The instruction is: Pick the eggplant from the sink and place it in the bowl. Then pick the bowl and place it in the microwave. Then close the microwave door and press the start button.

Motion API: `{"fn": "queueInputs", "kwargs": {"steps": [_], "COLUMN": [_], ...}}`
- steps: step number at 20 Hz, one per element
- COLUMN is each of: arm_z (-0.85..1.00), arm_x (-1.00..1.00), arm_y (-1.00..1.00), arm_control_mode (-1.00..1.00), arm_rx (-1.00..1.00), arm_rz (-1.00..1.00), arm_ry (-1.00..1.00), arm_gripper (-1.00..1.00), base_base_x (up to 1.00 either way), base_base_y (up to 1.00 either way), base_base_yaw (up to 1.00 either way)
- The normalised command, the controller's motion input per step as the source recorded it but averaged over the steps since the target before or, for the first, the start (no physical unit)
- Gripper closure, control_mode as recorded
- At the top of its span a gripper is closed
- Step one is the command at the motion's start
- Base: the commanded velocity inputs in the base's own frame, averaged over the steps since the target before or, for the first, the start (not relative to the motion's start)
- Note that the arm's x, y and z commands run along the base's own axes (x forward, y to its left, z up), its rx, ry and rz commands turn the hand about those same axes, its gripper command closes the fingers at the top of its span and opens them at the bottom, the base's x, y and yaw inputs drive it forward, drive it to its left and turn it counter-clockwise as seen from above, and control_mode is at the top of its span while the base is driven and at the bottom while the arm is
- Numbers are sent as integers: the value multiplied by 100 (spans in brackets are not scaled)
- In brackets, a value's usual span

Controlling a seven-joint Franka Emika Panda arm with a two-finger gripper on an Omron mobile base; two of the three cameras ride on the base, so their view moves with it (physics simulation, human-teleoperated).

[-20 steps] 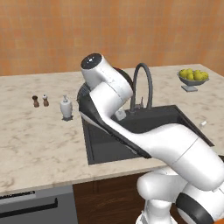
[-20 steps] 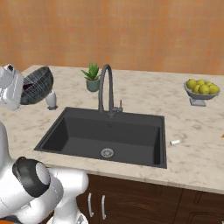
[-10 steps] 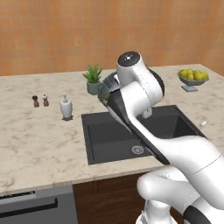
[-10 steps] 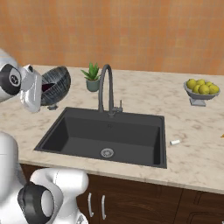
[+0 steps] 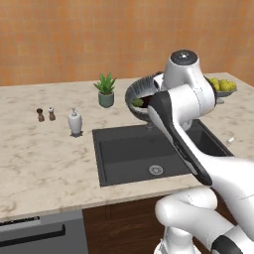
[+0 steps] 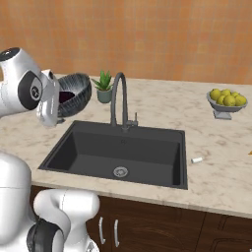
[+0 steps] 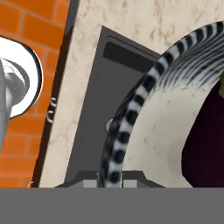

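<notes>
Above the sink point(image 6: 123, 152), near its tap point(image 6: 117, 98), hand point(image 7: 109, 177) clamped on rim of bowl point(image 6: 74, 93), held up off tabletop point(image 6: 216, 162) & tilted; eggplant point(image 7: 205, 144) lies inside bowl, green end showing. Behind sink: potted plant point(image 6: 104, 86) on tabletop. Fruit dish point(image 6: 226, 102) well to sink's right, small white bit point(image 6: 197, 160) just beside sink's right edge
</notes>
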Motion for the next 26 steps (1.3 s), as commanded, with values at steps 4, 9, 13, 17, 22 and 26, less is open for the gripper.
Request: {"fn": "queueInputs", "kwargs": {"steps": [4, 9, 13, 17, 22, 26], "arm_z": [20, 12, 0, 0, 0, 0], "arm_x": [-28, -11, -9, -2, 0, 0], "arm_y": [-25, -37, -8, 0, 0, 0], "arm_control_mode": [-100, -100, -100, -100, 100, 100], "arm_rx": [8, 1, 0, 0, 0, 0], "arm_rz": [-8, -4, 0, 0, 0, 0], "arm_ry": [0, 0, 0, 0, 0, 0], "arm_gripper": [100, 100, 100, 100, 100, 100], "base_base_x": [0, 0, 0, 0, -50, -87], "base_base_y": [0, 0, 0, 0, 5, 0], "base_base_yaw": [0, 0, 0, 0, -1, -16]}}
